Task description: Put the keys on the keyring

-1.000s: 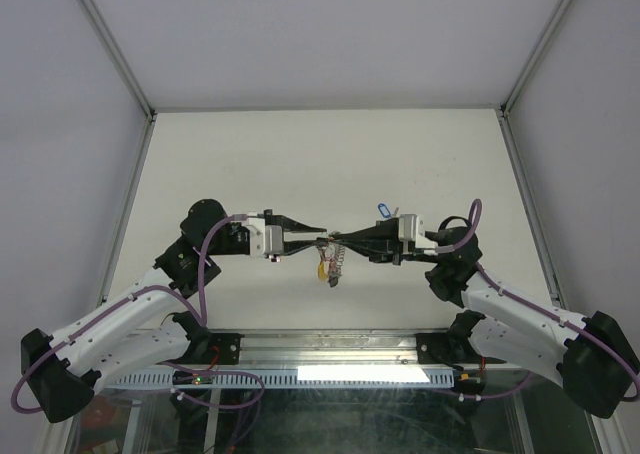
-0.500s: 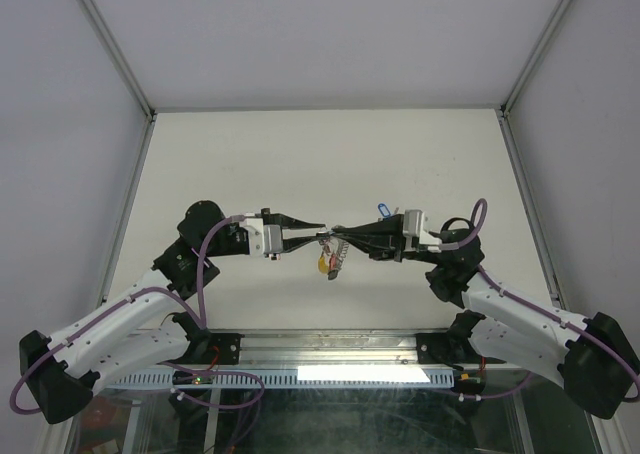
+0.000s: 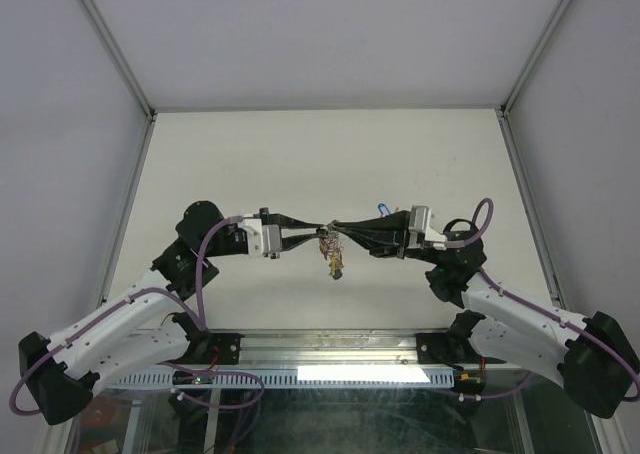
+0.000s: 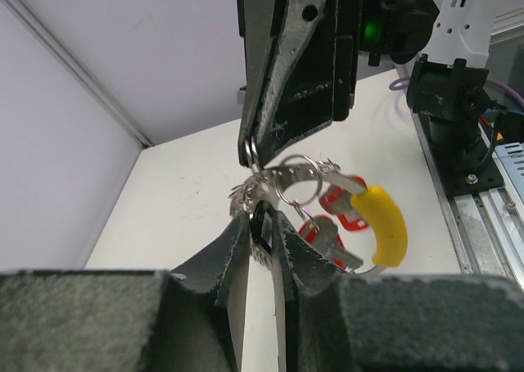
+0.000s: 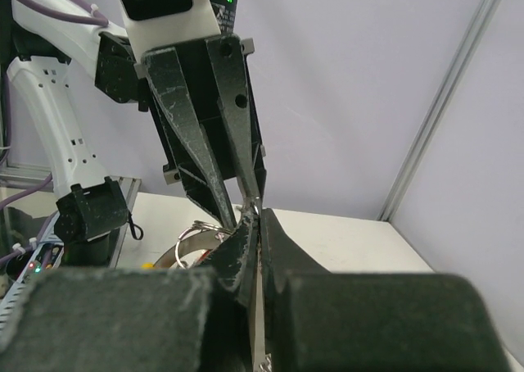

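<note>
In the top view my left gripper point(image 3: 320, 227) and right gripper point(image 3: 337, 225) meet tip to tip above the table. The keyring point(image 3: 329, 246) hangs below them with keys on it. In the left wrist view my left gripper point(image 4: 264, 224) is shut on the ribbed keyring point(image 4: 296, 178) beside a black tag point(image 4: 261, 225). Red tags point(image 4: 342, 209) and a yellow tag point(image 4: 385, 224) dangle from the ring. In the right wrist view my right gripper point(image 5: 256, 224) is shut on a silver key point(image 5: 255, 310), its head against the left gripper's tip. The keyring point(image 5: 190, 246) shows to its left.
A blue-tagged key point(image 3: 383, 209) lies on the white table point(image 3: 250, 164) just behind the right gripper. Grey walls with metal posts enclose the table on three sides. The arm bases and a metal rail point(image 3: 330, 349) run along the near edge.
Both gripper tips have moved a little toward the far side. The bunch of keys has swung to hang straight below them.
</note>
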Controlling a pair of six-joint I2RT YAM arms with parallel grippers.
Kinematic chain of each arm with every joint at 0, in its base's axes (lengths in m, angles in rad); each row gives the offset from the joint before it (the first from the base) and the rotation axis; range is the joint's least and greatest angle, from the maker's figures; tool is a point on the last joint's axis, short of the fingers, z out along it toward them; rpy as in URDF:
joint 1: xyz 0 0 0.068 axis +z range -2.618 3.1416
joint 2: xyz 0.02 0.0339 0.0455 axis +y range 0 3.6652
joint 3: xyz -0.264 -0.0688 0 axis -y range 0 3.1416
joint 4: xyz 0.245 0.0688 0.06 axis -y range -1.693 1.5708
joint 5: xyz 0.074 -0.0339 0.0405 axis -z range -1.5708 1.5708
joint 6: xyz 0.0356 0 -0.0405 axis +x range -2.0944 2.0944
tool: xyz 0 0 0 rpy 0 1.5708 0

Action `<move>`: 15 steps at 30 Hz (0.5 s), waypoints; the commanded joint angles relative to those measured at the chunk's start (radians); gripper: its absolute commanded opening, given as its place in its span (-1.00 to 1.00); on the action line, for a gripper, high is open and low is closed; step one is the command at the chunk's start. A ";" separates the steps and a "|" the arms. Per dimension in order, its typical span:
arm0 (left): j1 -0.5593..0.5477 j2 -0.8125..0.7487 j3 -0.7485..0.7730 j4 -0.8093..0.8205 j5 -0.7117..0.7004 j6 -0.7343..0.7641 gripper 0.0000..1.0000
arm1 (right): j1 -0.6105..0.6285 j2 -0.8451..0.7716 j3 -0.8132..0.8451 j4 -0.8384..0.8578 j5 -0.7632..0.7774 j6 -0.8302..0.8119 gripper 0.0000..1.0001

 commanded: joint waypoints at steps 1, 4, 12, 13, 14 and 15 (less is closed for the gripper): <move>0.008 -0.010 -0.004 -0.019 0.024 0.023 -0.81 | -0.001 -0.017 0.018 0.127 0.068 0.003 -1.00; 0.008 -0.002 0.000 -0.021 0.034 0.025 -0.78 | -0.001 -0.017 0.020 0.127 0.059 0.010 -1.00; 0.008 -0.032 0.009 -0.014 -0.034 0.022 -0.75 | -0.001 -0.033 0.022 0.069 0.018 -0.010 -1.00; 0.008 -0.045 0.005 -0.010 -0.047 0.023 -0.69 | -0.001 -0.040 0.023 0.049 0.014 -0.025 -1.00; 0.008 -0.056 0.002 -0.005 -0.056 0.023 -0.62 | -0.001 -0.047 0.025 0.023 0.013 -0.039 -1.00; 0.008 -0.066 0.000 -0.002 -0.060 0.022 -0.53 | -0.001 -0.055 0.027 -0.002 0.010 -0.051 -1.00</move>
